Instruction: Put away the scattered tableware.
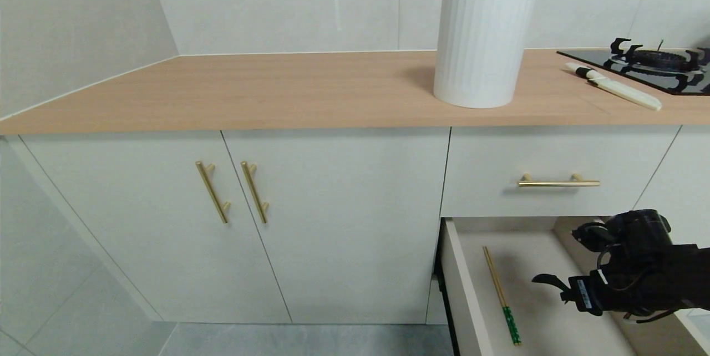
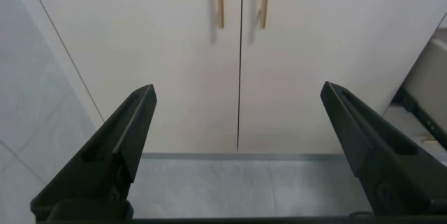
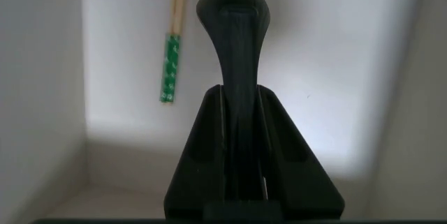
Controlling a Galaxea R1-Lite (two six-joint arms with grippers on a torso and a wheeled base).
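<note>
A pair of wooden chopsticks (image 1: 502, 300) with green ends lies in the open lower drawer (image 1: 463, 289), near its left wall. In the right wrist view the chopsticks (image 3: 172, 42) rest on the pale drawer floor. My right gripper (image 1: 546, 280) hovers over the drawer, to the right of the chopsticks and apart from them. Seen from its own wrist, the right gripper (image 3: 230, 8) is shut on a black spoon-like utensil between its fingers. A white-handled knife (image 1: 613, 87) lies on the counter beside the stove. My left gripper (image 2: 237, 91) is open and faces the cabinet doors.
A tall white ribbed container (image 1: 482, 40) stands on the wooden countertop (image 1: 249, 90). A black gas stove (image 1: 660, 65) sits at the far right. The upper drawer, shut, has a gold handle (image 1: 557, 182). Two gold handles (image 1: 211, 189) mark the double cabinet doors.
</note>
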